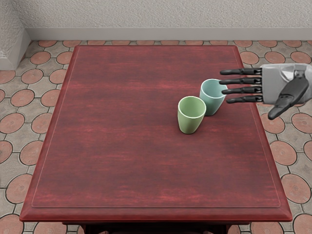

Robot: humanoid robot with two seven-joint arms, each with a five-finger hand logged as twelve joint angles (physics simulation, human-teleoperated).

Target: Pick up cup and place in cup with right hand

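The approach is judged to be in hand: the right hand [282, 87], fingers spread and nothing held, is placed over the tabletop's [122, 156] right edge, by the blue cup [211, 101]. That cup and the green cup [190, 118] stand upright, no contents visible; alignment and a grasp are required next.

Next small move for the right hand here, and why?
Probably ease the right hand lower and toward the picture's bottom, bringing it level with the green cup. Its open fingers point left with their tips over or near the blue cup, and neither cup is grasped.
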